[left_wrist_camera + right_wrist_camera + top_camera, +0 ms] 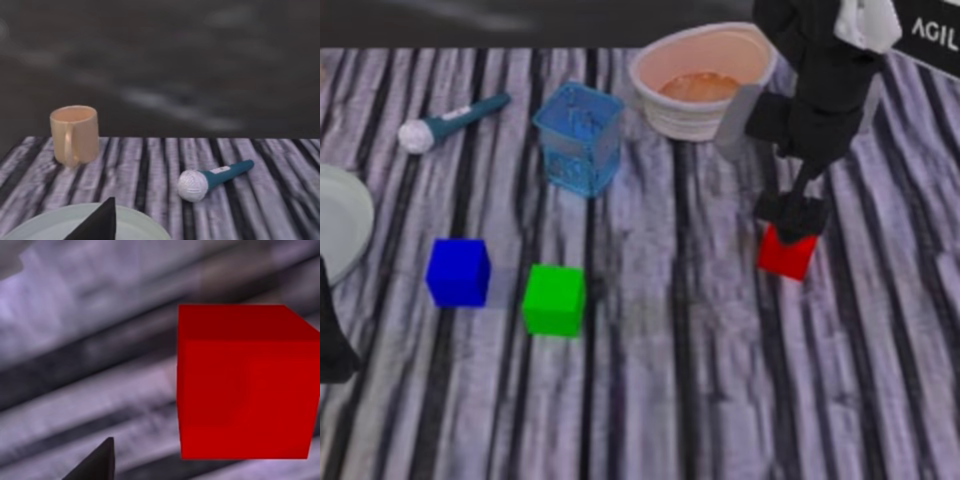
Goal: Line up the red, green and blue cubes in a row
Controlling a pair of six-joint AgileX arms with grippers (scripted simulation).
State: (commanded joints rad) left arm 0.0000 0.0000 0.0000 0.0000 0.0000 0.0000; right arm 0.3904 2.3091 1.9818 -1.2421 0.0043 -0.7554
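The red cube (786,255) lies on the right part of the table. My right gripper (790,212) hovers open just above its far edge. In the right wrist view the red cube (245,385) fills the picture's right side, and one dark fingertip (100,462) stands apart from it, touching nothing. On the left part of the table the blue cube (458,271) and the green cube (554,299) sit side by side with a small gap between them. My left gripper (332,340) is parked at the left edge, open, one fingertip (100,222) showing over a plate.
A see-through blue container (580,136) and a ribbed bowl (672,112) stand at the back. The grey piece beside the bowl is part of my right gripper. A microphone (450,122) lies back left. A white plate (335,225) is at the left edge and a tan mug (74,134) beyond it.
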